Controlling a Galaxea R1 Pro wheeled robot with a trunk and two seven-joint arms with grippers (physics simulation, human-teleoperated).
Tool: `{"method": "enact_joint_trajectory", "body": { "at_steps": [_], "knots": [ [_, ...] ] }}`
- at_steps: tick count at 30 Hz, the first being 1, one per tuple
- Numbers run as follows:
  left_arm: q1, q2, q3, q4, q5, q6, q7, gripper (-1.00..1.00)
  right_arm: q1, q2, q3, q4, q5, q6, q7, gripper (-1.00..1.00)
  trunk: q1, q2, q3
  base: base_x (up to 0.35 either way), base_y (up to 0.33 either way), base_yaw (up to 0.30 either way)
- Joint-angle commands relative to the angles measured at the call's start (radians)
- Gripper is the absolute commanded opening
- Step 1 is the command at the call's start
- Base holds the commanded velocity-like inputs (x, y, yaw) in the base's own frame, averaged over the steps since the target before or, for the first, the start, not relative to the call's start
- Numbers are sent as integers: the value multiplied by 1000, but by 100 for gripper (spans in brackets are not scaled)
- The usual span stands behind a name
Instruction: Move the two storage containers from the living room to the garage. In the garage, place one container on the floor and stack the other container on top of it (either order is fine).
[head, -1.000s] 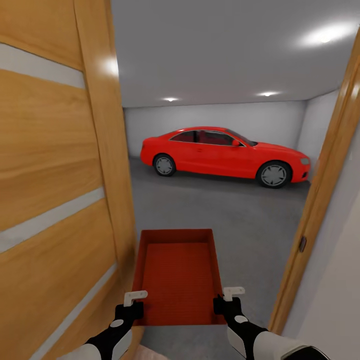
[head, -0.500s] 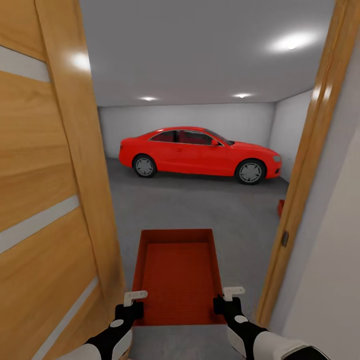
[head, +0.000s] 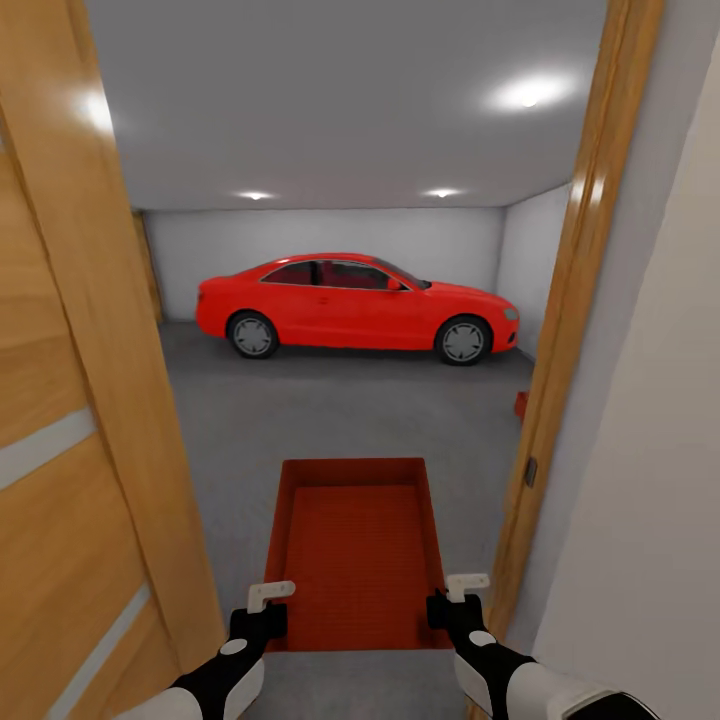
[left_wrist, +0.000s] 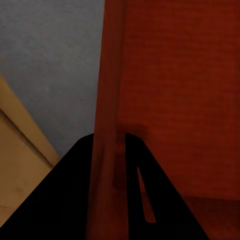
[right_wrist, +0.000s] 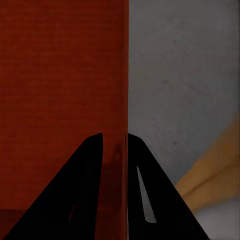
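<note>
The robot stands in a doorway, facing into the garage. An orange-red bin (head: 355, 550) hangs in front of it at about waist height, held level between the two arms, its open top up and nothing inside it.

The left pincer (head: 262, 612) is clamped on the bin's left wall near the corner closest to the robot. In the left wrist view the two dark fingers (left_wrist: 75, 195) sit one on each side of that thin red wall (left_wrist: 107, 100), closed against it. The right pincer (head: 450, 605) grips the right wall in the same way; in the right wrist view its fingers (right_wrist: 150, 195) straddle the wall's edge (right_wrist: 122, 100), one inside the bin and one outside.

Under and beyond the bin lies the grey concrete floor (head: 350, 410). A wooden door (head: 60, 420) stands open on the left, close beside the bin, and the wooden door frame (head: 560, 330) rises on the right, with a pale wall (head: 650, 500) nearer the robot.

Deep in the garage a red car (head: 355, 305) is parked side-on against the back wall, well apart from the bin. Just past the right frame, low on the floor, a small red shape (head: 520, 403) peeks out; what it is I cannot tell.
</note>
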Motion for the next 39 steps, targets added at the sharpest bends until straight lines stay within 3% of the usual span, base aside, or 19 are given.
{"method": "enact_joint_trajectory", "body": {
  "at_steps": [1, 15, 31, 39],
  "knots": [
    [-1, 11, 54, -2, 16, -2, 10, -100, -1, 1, -73, -1, 14, -1, 2, -100, 1, -1, -1, 271, 192, -54],
    [-1, 11, 54, -2, 16, -2, 10, -100, -1, 1, -73, -1, 14, -1, 2, -100, 1, -1, -1, 271, 205, -88],
    [-1, 11, 54, -2, 16, -3, 10, -100, -1, 1, -73, -1, 14, 0, 2, -100, 1, -1, -1, 10, 5, -53],
    [-1, 11, 54, -2, 16, -2, 10, -100, -1, 1, -73, -1, 14, -1, 2, -100, 1, -1, -1, 273, 0, 0]
  ]
}}
